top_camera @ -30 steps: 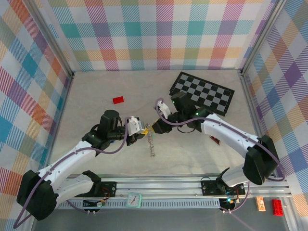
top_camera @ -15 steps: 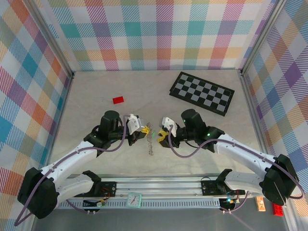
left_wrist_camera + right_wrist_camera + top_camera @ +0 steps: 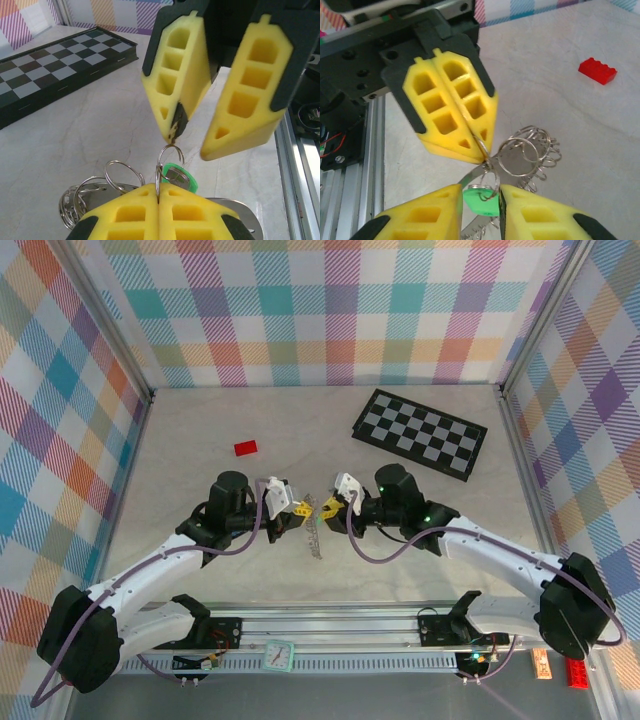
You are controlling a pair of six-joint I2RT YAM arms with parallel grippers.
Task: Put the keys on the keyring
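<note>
My left gripper (image 3: 303, 508) is shut on one thin silver ring of the keyring (image 3: 316, 540), whose chain hangs down to the table. In the left wrist view the gripper (image 3: 159, 189) pinches that ring. A smaller ring on it carries the green key (image 3: 176, 176). My right gripper (image 3: 328, 508) faces the left one tip to tip, open. In the left wrist view the right gripper (image 3: 191, 145) hangs just above the small ring, one fingertip touching it. In the right wrist view the green key (image 3: 482, 200) sits in the gap of my right gripper (image 3: 480, 190), below the left gripper (image 3: 485, 150), with coiled rings of the keyring (image 3: 530, 150) beside them.
A red block (image 3: 245, 447) lies at the back left of the table, also in the right wrist view (image 3: 598, 70). A black-and-grey checkerboard (image 3: 420, 433) lies at the back right. The aluminium rail (image 3: 330, 625) runs along the near edge.
The right arm has swung its elbow toward the near edge. Its gripper dipped, then came back up against the left gripper's tip with its fingers narrower. The left arm has hardly moved.
</note>
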